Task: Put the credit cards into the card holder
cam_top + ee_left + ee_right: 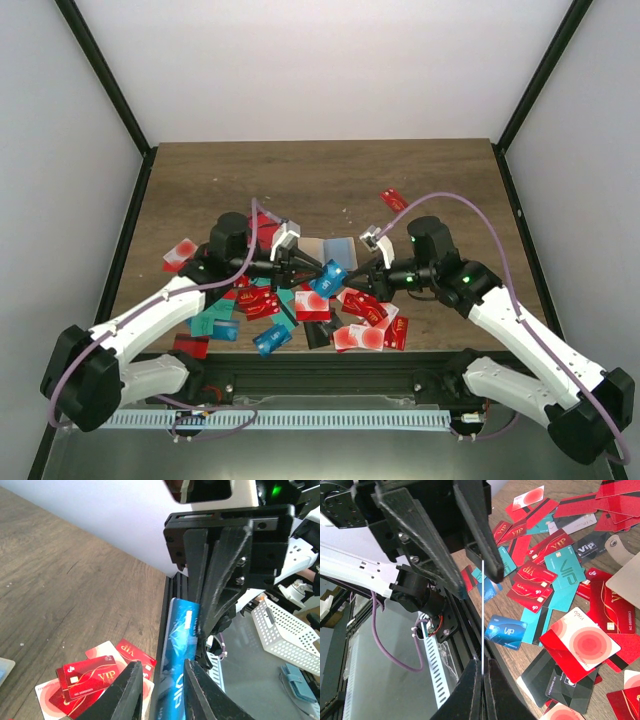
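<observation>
- A hand-over is under way in mid-air at the centre of the overhead view. One blue card (pixel 330 278) is up off the bench (pixel 320 170), held between the two arms.
- The jaws of the right arm (pixel 505 318) are pinched tight on one end of that card. In that arm's wrist view the card shows edge-on, a thin line rising from the closed tips.
- The jaws of the left arm (pixel 160 305) stand narrow around the other end. One finger (pixel 200 695) looks to be against the card face and the other shows a sliver of gap, so I would not call it gripped on that side yet.
- The card holder (pixel 322 247) lies on the bench just above the meeting point in the overhead frame, tan with a light blue part showing. I cannot tell whether any card is inside.
- The other credit cards (pixel 300 305) lie scattered across the lower centre, mostly red, with strays at the upper right and far left.
- To my eye this is an early step: one card is being passed across before it goes in, and most of the pile is untouched.
- Next, the left side needs a square pinch before the right lets go, or the card drops. Then the card wants lining up edge-first with the holder's pocket.
</observation>
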